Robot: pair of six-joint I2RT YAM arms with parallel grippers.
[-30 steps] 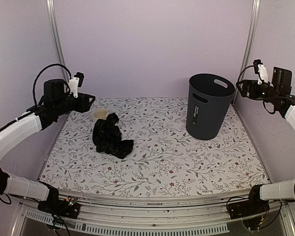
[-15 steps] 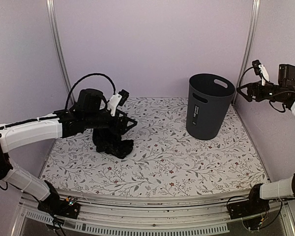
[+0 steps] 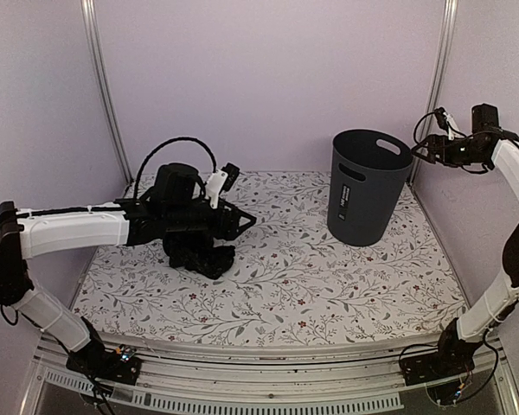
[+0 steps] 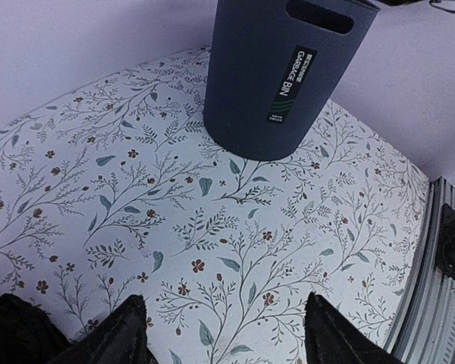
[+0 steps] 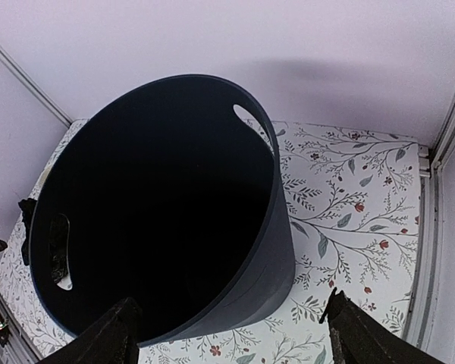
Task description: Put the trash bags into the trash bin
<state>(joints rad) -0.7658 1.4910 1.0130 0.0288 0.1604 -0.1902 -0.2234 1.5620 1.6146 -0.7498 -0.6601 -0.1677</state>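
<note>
The table (image 3: 329, 285) has a white cover printed with leafy sprigs and small red flowers. Left of its middle lies the trash bag (image 3: 199, 255), a low, crumpled heap of glossy black plastic with creases that catch the light. The left arm reaches across it and hides its upper part. It lies wholly outside the bin and well apart from it.

The left gripper (image 3: 240, 221) hangs just over the bag's edge on the bin side, pointing towards the bin. In the left wrist view its jaws are spread wide with only printed cloth between them, and a bit of the black bag (image 4: 15, 330) shows in the lower-left corner beside one finger (image 4: 121, 337). Whether that finger touches the plastic cannot be told.

Farther back on the right stands the bin (image 3: 368, 186), upright, dark grey and round, narrowing towards its base. It has oval handle holes under the rim and a small label (image 4: 288, 87) with white lettering on its side.

The right gripper (image 3: 426, 149) hovers beside and above the rim. Its jaws are wide apart and hold nothing, and its camera looks down into the dark inside of the bin (image 5: 277, 258).
</note>
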